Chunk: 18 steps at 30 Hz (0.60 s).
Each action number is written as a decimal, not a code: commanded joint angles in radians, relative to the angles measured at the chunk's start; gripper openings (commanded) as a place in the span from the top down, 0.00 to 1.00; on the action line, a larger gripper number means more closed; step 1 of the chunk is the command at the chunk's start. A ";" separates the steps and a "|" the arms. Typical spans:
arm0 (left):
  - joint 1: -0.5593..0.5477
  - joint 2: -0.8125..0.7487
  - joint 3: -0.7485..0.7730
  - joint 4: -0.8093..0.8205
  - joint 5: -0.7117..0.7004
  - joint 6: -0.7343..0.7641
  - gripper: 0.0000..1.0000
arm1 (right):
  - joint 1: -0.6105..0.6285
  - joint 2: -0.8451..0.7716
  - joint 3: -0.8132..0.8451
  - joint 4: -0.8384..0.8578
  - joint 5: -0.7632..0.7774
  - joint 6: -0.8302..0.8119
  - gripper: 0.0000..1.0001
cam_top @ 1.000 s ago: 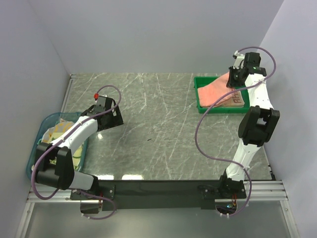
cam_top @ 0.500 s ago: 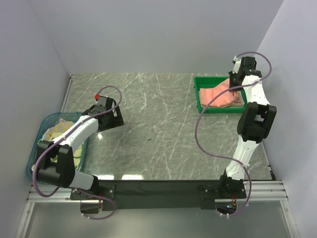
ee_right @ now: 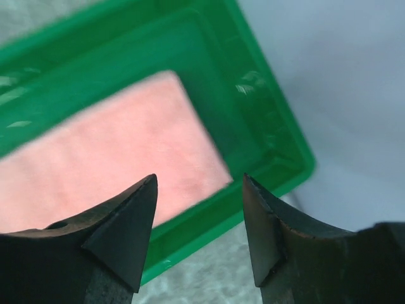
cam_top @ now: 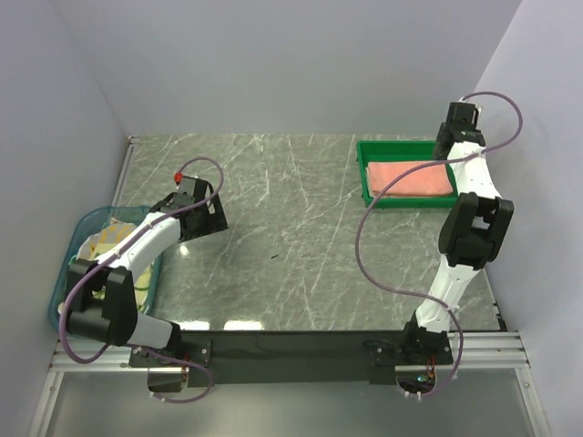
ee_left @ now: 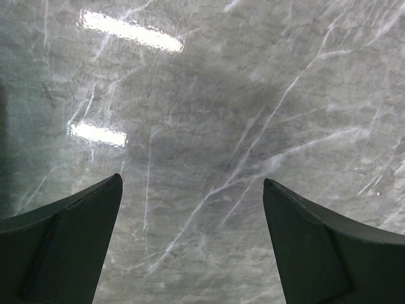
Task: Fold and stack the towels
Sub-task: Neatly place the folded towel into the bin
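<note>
lying in the tray (ee_right: 272, 145), the pink towel (ee_right: 114, 152) sits below the parted right tool (ee_right: 199, 180).

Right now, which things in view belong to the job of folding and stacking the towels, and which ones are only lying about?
Belong to the job:
pink towel, flat in the green tray
cream and yellow towels, heaped in the blue basket
left tool and right tool, both open and empty
green tray
blue basket

Only lying about:
table
</note>
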 commanded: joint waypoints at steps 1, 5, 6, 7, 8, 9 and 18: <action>0.002 -0.055 0.023 0.015 0.014 0.017 0.02 | 0.005 -0.124 -0.057 0.106 -0.226 0.090 0.41; 0.002 -0.086 0.017 0.020 0.018 0.019 0.02 | 0.029 -0.104 -0.122 0.143 -0.509 0.174 0.62; 0.002 -0.100 0.015 0.020 0.020 0.019 0.02 | 0.040 -0.098 -0.135 0.155 -0.536 0.183 0.65; 0.002 -0.106 0.012 0.021 0.021 0.020 0.02 | 0.051 -0.092 -0.167 0.175 -0.561 0.195 0.66; 0.002 -0.110 0.009 0.021 0.023 0.019 0.02 | 0.078 -0.082 -0.181 0.187 -0.573 0.205 0.67; 0.002 -0.118 0.008 0.023 0.025 0.020 0.02 | 0.091 -0.076 -0.195 0.197 -0.581 0.208 0.67; 0.003 -0.147 0.006 0.023 0.031 0.022 0.02 | 0.181 0.045 -0.215 0.192 -0.528 0.298 0.68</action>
